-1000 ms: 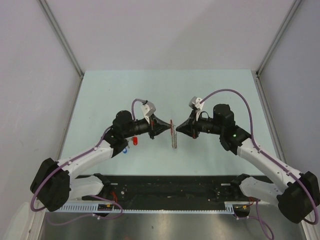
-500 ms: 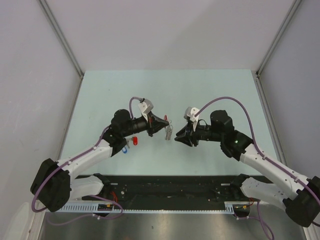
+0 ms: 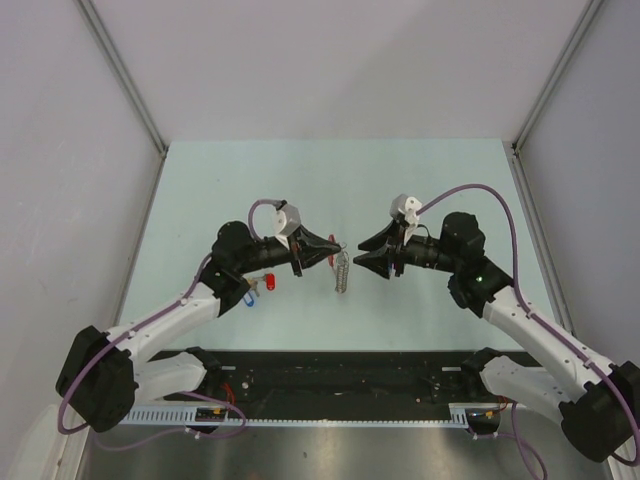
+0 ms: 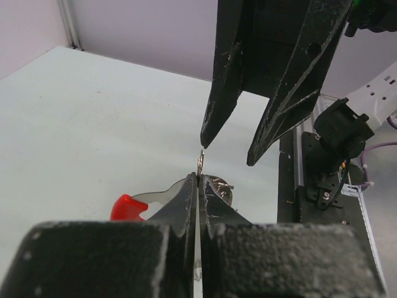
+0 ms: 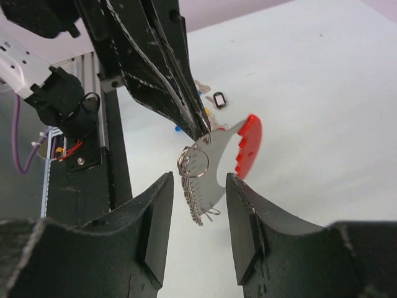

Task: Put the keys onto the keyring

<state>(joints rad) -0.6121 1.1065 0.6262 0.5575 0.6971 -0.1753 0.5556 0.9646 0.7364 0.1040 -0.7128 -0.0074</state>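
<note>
1. Left gripper (image 3: 331, 252) pinched shut on the keyring (image 5: 216, 166), holding it hanging clear of the tabletop (image 3: 420, 180), presumably so the loop faced the other arm.
2. Right gripper (image 3: 358, 257) spread, empty, just beside the keyring, probably poised to steady it.
3. Keys (image 3: 270, 285) lay loose on tabletop by left arm, apparently not yet threaded.

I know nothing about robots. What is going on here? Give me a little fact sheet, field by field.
Left gripper: jaws shut on the keyring, holding it up
Right gripper: jaws open, pointed at the keyring
Keys: a red and a blue one lie on the table beside the left arm
</note>
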